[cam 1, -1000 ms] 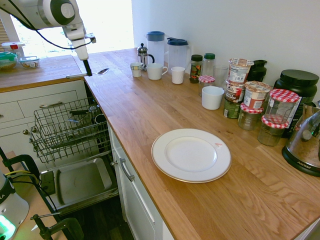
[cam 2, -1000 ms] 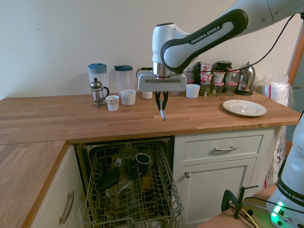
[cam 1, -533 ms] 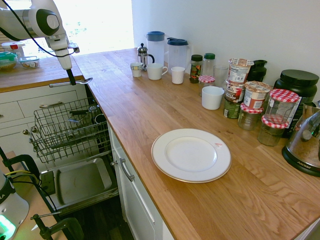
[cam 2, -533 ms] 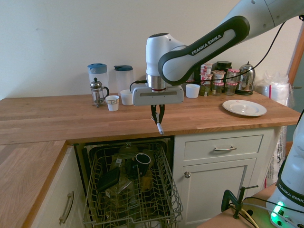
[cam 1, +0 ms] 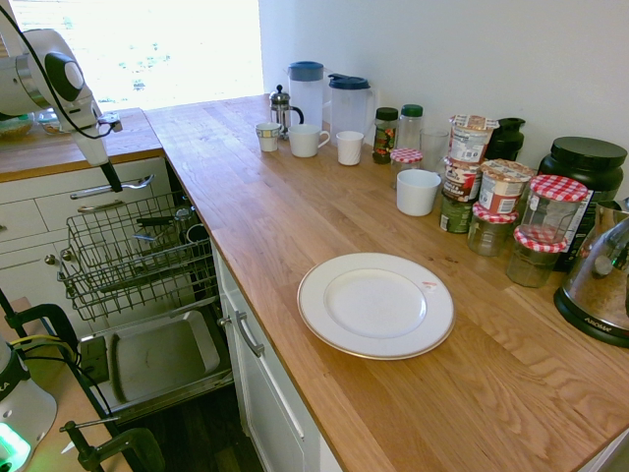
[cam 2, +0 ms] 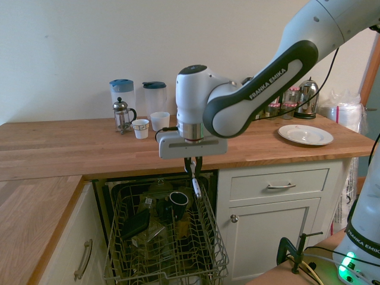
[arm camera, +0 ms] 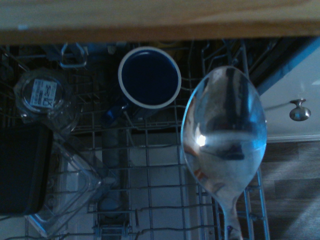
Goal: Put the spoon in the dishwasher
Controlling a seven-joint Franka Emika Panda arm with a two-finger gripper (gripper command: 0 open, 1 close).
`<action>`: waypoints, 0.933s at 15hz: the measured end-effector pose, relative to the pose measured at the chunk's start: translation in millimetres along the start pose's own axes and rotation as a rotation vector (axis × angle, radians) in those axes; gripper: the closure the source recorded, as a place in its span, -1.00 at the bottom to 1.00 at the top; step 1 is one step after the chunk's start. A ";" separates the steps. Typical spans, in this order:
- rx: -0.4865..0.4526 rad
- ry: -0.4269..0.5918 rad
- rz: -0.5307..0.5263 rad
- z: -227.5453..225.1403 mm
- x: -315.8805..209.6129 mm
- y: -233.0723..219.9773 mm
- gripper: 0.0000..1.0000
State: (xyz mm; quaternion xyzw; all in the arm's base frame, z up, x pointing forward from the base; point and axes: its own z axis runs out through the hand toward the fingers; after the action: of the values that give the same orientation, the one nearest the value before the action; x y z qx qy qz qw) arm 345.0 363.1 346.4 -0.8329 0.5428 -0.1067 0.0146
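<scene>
So our dishwasher [cam 2: 163, 237] rack is pulled out with a dark mug [cam 2: 178, 199], a black tray [cam 2: 136, 222] and some clear plastic tubs in it. The gripper [cam 2: 192, 173] is clamped on the spoon [cam 2: 195, 189], hanging right above that rack. A second ago it was still over the countertop [cam 2: 89, 148]; it's dropped lower since.

Daylight floods the first exterior view from a window [cam 1: 147, 44] blown out to white at the top left, leaving a pale sheen on the wooden counter [cam 1: 324, 226]. The second exterior view is evenly lit and sharp, the dishwasher [cam 2: 163, 237] cavity shadowed. The wrist view is dim and bluish, with the spoon [arm camera: 224, 145] bowl blurred and glinting.
</scene>
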 end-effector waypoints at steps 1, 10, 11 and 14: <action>0.001 0.010 -0.005 10.2 -8.4 4.4 1.00; -0.001 -0.010 -0.022 144.8 -53.8 28.2 1.00; -0.004 -0.015 -0.022 157.3 -55.1 29.8 1.00; -0.024 -0.030 -0.015 197.0 -53.8 33.9 1.00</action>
State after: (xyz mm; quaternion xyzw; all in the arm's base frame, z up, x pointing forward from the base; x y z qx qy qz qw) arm 331.8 380.0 140.5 -0.8387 0.5375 -0.0875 0.0119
